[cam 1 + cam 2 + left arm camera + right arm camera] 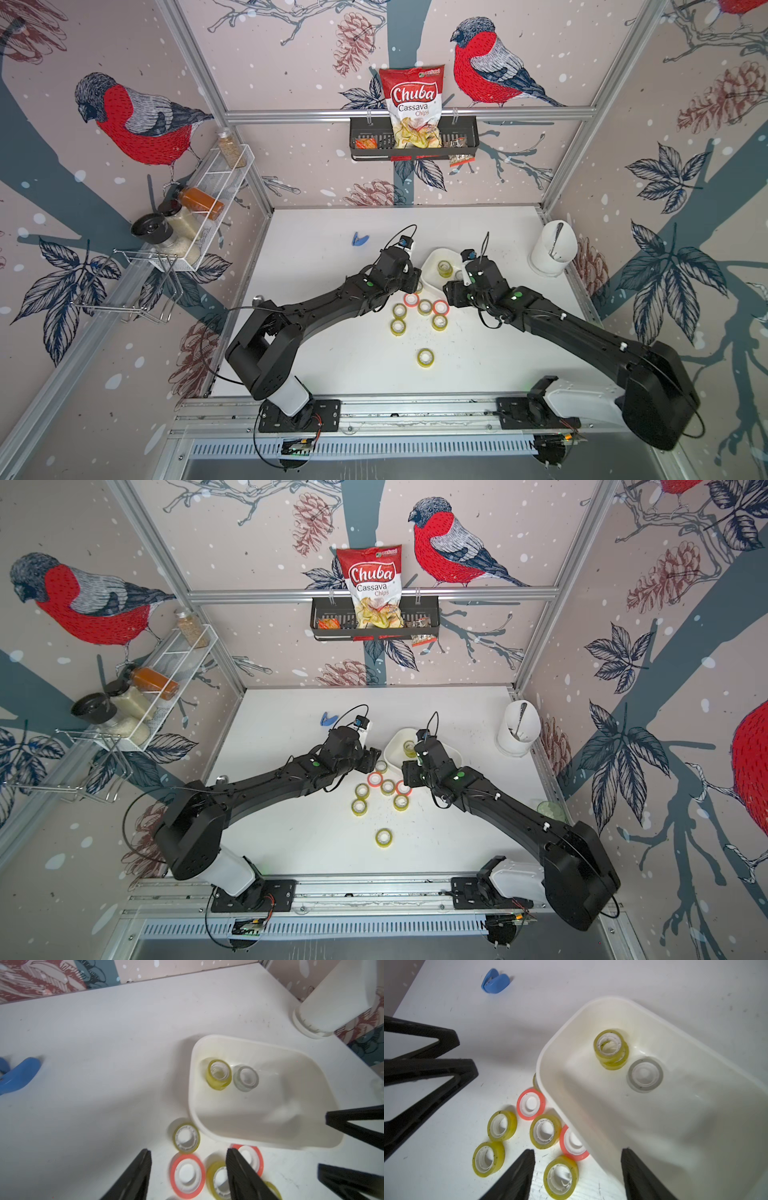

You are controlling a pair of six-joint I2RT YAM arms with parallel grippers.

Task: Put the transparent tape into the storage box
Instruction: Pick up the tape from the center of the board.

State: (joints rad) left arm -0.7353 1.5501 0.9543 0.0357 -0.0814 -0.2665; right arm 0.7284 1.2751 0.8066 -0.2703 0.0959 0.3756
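- The left gripper (188,1151) hangs with its jaws apart and empty above an orange roll (187,1175) on the desk (93,1105).
- The right gripper (577,1150) is also spread and empty, over the rim of the storage box (654,1126).
- The transparent tape (644,1075) lies flat inside the box, just beside stacked yellow rolls (611,1049).
- The box sits right of the desk's middle, toward the far edge, with loose rolls (424,307) clustered beside it.

"Chuba Cassava Chips" on snack bag (412,104)
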